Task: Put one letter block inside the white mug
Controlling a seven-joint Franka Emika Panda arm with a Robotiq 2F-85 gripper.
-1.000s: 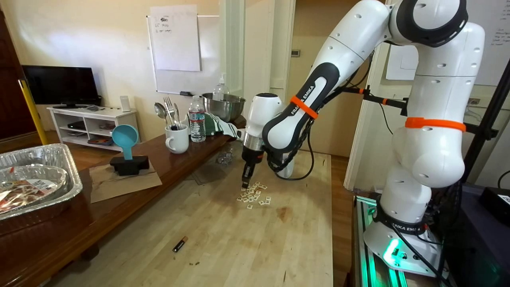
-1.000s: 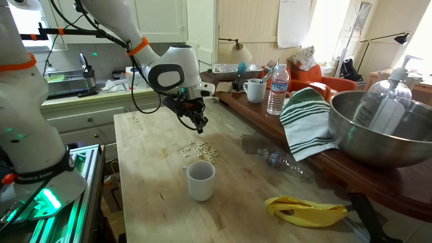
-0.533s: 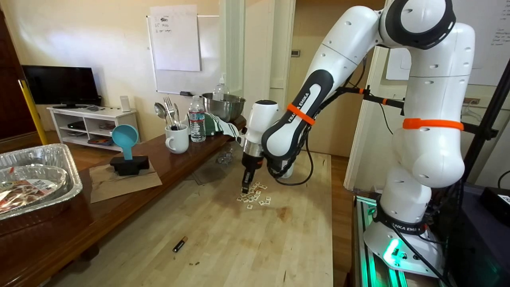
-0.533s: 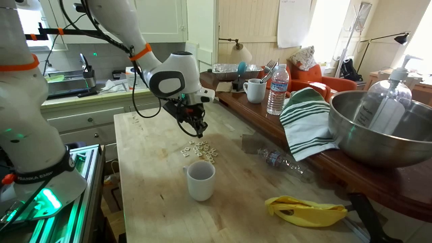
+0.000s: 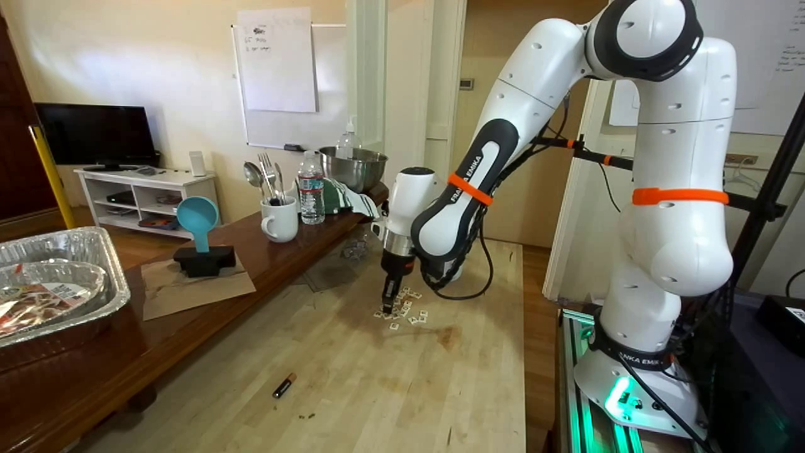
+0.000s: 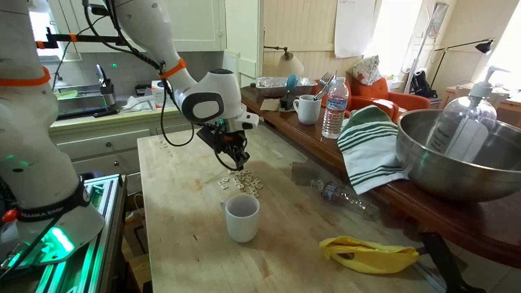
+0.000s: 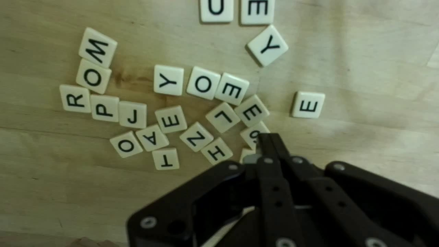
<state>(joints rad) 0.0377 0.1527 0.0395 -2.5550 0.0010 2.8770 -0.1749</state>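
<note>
Several cream letter blocks lie face up on the wooden table, loose and apart or touching. In the wrist view I see a lone E block [image 7: 307, 105], an H block [image 7: 216, 151] and an S block [image 7: 254, 134] partly behind the fingertips. The pile also shows in both exterior views [image 5: 405, 306] [image 6: 249, 184]. My gripper [image 7: 269, 135] is shut with its fingertips together, nothing between them. It points down just above the pile [image 5: 387, 311] [image 6: 239, 167]. The white mug [image 6: 243, 221] stands upright on the table near the blocks; in an exterior view the arm hides most of it.
A raised wooden ledge [image 6: 299, 129] runs along the table with a cutlery mug [image 6: 308, 110], a water bottle [image 6: 336, 108], a towel and a steel bowl [image 6: 460, 171]. A bottle [image 6: 344, 197] and a yellow bag [image 6: 370, 254] lie on the table. A battery [image 5: 284, 385] lies apart.
My gripper has moved down toward the letter blocks, staying over the pile. The blocks and the mug have not moved.
</note>
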